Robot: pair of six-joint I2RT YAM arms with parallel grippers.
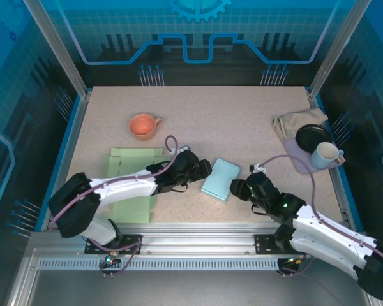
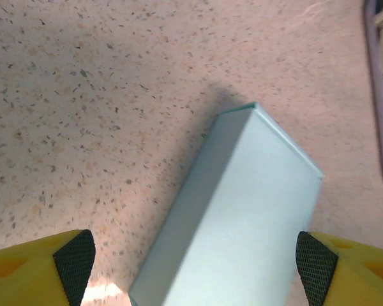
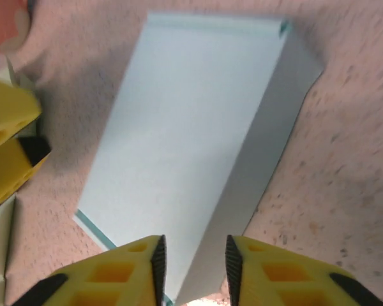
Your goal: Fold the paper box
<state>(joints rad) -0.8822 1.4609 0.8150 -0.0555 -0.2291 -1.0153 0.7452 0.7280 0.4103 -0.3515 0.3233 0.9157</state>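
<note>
The light blue paper box (image 1: pixel 221 179) lies closed in the middle of the table. My left gripper (image 1: pixel 203 169) is at its left end, wide open. In the left wrist view the box (image 2: pixel 242 217) runs between the two black pads (image 2: pixel 73 258), touching neither. My right gripper (image 1: pixel 239 189) is at the box's right side. In the right wrist view its jaws (image 3: pixel 195 264) stand a small way apart, open, over the long right edge of the box (image 3: pixel 191 140). The left gripper's yellow fingers (image 3: pixel 13 146) show at the box's far side.
A flat green paper sheet (image 1: pixel 133 167) lies under my left arm. An orange cup (image 1: pixel 143 125) stands behind it. At the right edge sit a beige cloth (image 1: pixel 298 121), a black plate (image 1: pixel 313 135) and a white mug (image 1: pixel 325 154) on a purple mat (image 1: pixel 303 159).
</note>
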